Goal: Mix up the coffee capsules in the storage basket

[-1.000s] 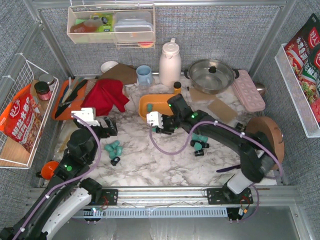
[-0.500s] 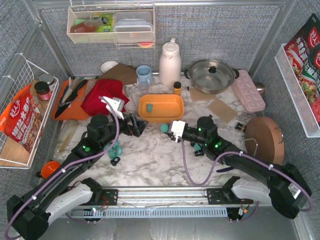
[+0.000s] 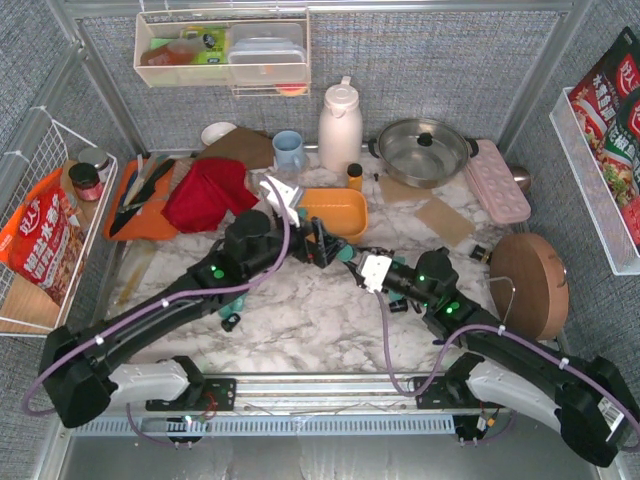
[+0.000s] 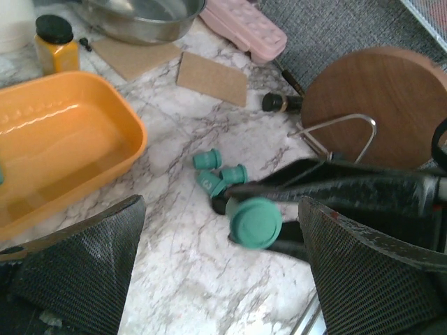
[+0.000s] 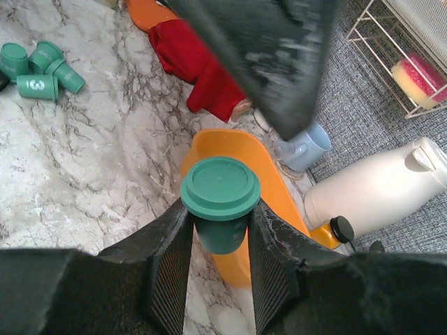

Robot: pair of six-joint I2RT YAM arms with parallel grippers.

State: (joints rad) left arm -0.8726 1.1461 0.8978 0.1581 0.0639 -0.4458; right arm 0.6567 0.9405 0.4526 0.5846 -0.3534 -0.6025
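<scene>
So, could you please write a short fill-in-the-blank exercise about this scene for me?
1. The right pincer is shut on a ___ capsule.
2. The left pincer is ___ and holds nothing.
3. Several loose capsules lie on the table, ___ the storage basket.
4. The yellow jar has a ___ lid.
Missing words: teal; open; outside; black.

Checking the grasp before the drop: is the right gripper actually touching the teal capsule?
Touching. The right wrist view shows the teal capsule pinched by the right gripper, with both fingers pressed against its body under the rim and no gap on either side.
</scene>
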